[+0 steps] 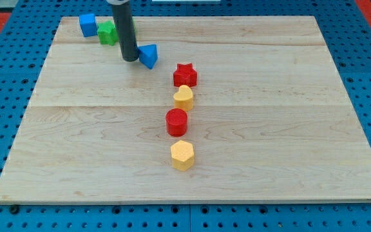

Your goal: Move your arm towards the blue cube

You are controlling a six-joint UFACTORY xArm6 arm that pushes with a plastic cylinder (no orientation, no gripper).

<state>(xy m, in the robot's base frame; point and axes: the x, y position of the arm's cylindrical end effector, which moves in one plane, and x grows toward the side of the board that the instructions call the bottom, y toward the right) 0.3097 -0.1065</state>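
- We've got my tip (130,59) just left of the blue wedge (149,56).
- Blue cube (87,24) sits up-left, beside the green block (107,33).
- No jaws here: a bare rod, holding nothing.

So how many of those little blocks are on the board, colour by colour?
Blue: 2, the blue cube and a blue triangular block
Green: 2, the green block and another mostly hidden behind the rod
Red: 2, a red star and a red cylinder
Yellow: 2, a yellow heart and a yellow hexagon
Total: 8
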